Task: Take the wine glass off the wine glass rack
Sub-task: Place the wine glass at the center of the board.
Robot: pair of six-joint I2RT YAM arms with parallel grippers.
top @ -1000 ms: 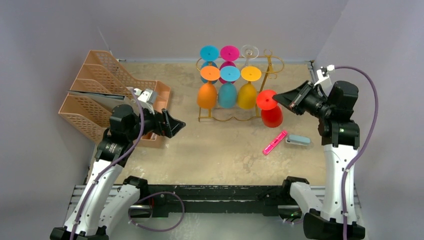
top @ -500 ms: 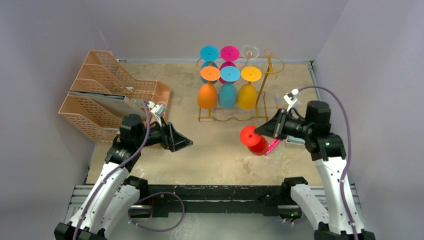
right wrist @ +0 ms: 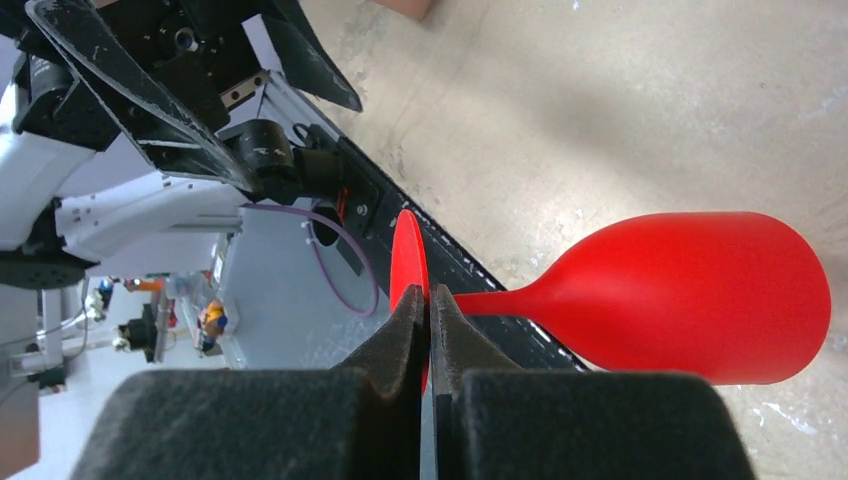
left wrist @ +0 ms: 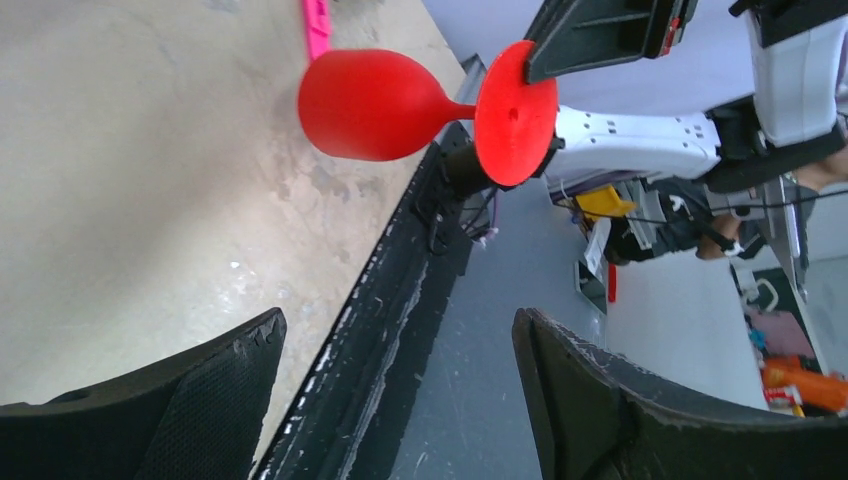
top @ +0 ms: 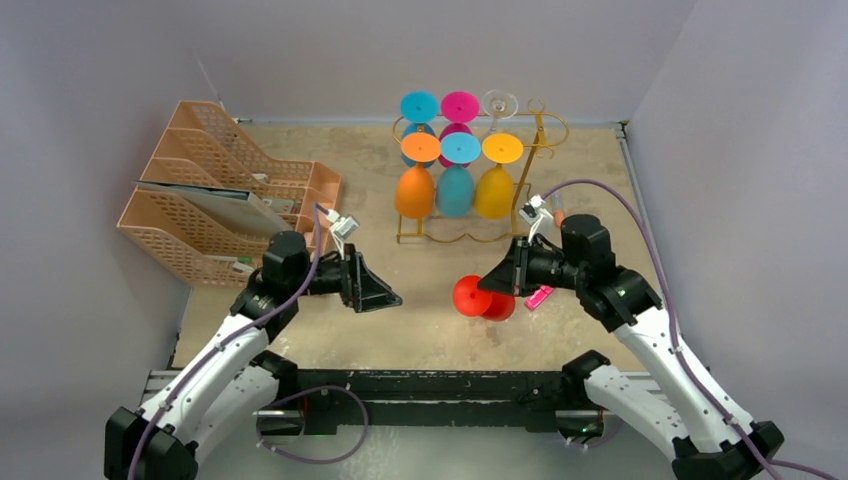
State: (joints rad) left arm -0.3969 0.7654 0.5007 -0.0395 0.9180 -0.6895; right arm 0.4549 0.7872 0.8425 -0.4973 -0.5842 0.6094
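Separation, folks: the red wine glass [top: 484, 300] hangs well apart from the wine glass rack [top: 546, 128], which stands at twelve o'clock on the table [top: 420, 320] with orange, teal and yellow glasses hooked on its front row. The red one sits out toward five o'clock from centre, hanging bowl-down, its foot facing up and its bowl beneath, trailing a little toward three. The right gripper [right wrist: 428, 300] has its fingers pressed together on the thin rim of that foot, and that makes sense: on a rack where the glasses hang bowl-down, the flat disc is the part a narrow pinch can reach. Whether the bowl brushes the table, I cannot tell. Over at nine o'clock of the glass, the left gripper [left wrist: 395, 335] points straight at it, jaws spread wide and nothing between them; to my eye that looks like a catcher setting up for a handover around the bowl or stem. A pink marker [top: 538, 297] lies just beside the glass at three o'clock, something to avoid on any set-down.
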